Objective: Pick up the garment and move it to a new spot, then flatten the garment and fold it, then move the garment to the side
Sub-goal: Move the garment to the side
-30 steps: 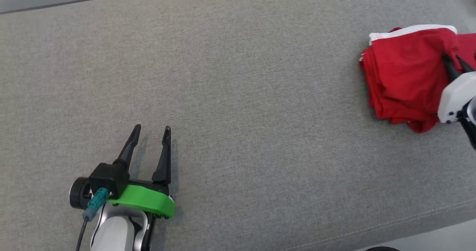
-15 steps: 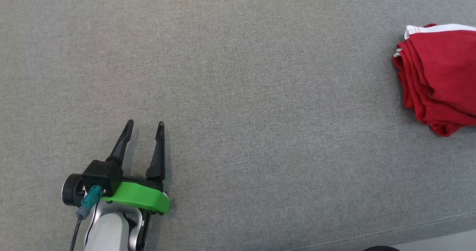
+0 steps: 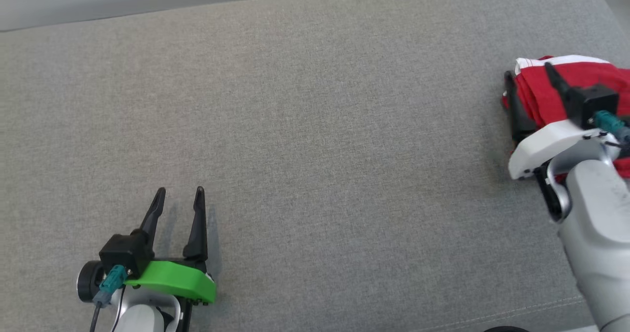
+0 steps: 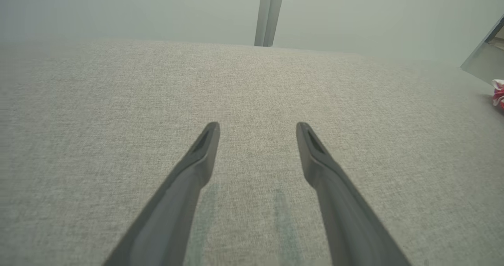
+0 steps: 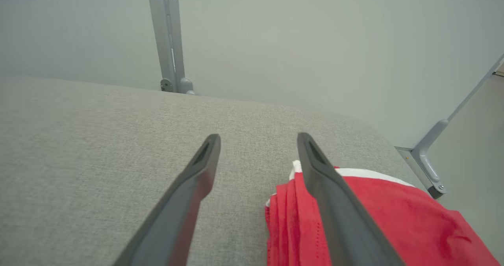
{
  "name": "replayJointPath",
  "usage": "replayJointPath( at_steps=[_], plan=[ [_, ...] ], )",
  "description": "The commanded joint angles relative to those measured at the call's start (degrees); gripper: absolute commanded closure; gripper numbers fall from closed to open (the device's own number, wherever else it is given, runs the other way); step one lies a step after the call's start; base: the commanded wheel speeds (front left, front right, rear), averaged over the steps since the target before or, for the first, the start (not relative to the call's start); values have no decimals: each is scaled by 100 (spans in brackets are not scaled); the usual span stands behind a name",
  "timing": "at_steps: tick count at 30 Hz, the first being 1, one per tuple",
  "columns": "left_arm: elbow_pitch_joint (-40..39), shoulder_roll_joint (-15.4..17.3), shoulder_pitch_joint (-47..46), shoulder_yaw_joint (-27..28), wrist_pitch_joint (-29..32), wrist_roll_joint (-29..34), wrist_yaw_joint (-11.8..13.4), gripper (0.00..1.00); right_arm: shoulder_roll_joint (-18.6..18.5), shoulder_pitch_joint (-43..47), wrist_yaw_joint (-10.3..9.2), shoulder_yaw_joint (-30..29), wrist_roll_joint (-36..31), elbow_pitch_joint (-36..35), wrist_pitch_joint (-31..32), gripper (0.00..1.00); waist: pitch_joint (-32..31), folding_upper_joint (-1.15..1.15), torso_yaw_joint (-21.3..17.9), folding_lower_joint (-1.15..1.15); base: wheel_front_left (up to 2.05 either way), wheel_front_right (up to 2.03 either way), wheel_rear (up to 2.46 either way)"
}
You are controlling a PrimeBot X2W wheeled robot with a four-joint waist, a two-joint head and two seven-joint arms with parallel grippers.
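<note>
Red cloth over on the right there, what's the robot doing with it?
A two-armed robot is working on a folded red garment lying at the right end of a grey padded surface. Its right gripper hangs over the garment's edge with fingers spread, gripping nothing. The left gripper rests open far to the left, away from it.

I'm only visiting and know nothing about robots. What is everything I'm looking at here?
garment: one, red with white trim, folded, right end of the surface
padded surface: one, grey fabric, beneath everything
frame bars: two, grey metal, beyond the surface's far edge
left pincer: one, dark fingers on a green mount, open, over bare surface at lower left
right pincer: one, dark fingers on a white mount, open, one finger over the garment, the other over bare surface
right forearm: one, pale grey, lower right
</note>
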Motion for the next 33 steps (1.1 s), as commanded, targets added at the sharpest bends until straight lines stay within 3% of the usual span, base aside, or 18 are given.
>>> replayJointPath(
  at_steps=[1, 7, 13, 33],
  plan=[
    [50, 24, 85, 15, 3, -73, 8, 0, 94, 159, -9, -9, 11, -136, -22, 0, -178, 0, 72, 0, 0, 0, 0],
    [203, 24, 240, 60, 3, -83, 6, 0, 694, 951, -9, 18, 171, -641, -19, 0, -475, 0, 205, 0, 0, 0, 0],
    [241, 24, 448, 122, 2, -110, 71, 0, 1044, 1635, -8, -19, 54, -782, -19, 0, -740, 0, 308, 0, 0, 0, 0],
    [172, 24, 923, 368, 2, -190, 356, 0, 1414, 2808, -9, -344, -229, -1628, -19, 0, -1364, 0, 314, 0, 0, 0, 0]
  ],
)
